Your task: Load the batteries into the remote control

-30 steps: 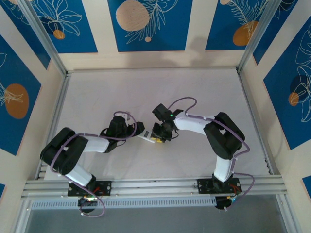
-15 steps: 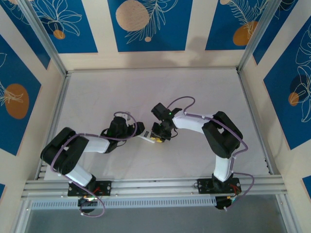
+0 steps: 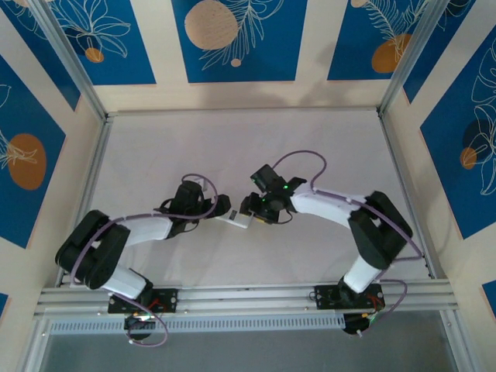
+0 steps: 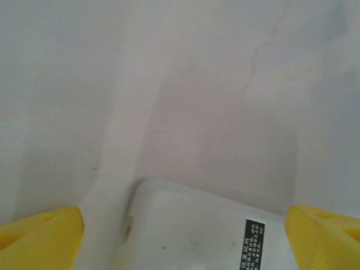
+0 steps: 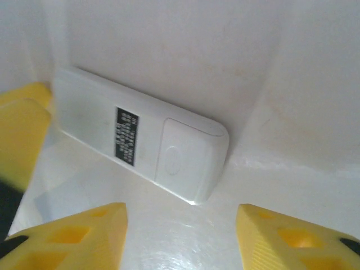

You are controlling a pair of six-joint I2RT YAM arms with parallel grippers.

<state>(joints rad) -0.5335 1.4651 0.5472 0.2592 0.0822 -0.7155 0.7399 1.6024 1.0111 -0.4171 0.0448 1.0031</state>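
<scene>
Right wrist: remote control (image 5: 140, 143) just beyond right jaws, between left jaws, both pairs apart, empty.

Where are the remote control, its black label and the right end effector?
remote control (image 5: 149, 135): right wrist view, middle of its white back.
black label (image 5: 126, 144): right wrist view, centre of the sticker.
right end effector (image 5: 181, 216): right wrist view, midway between the yellow fingertips.

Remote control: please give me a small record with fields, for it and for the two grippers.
remote control: lying flat on the table, between the two grippers
upper face: back, with black label and battery cover
battery cover: looks closed
left gripper: open, around one end of remote control
right gripper: open, holding nothing
</scene>
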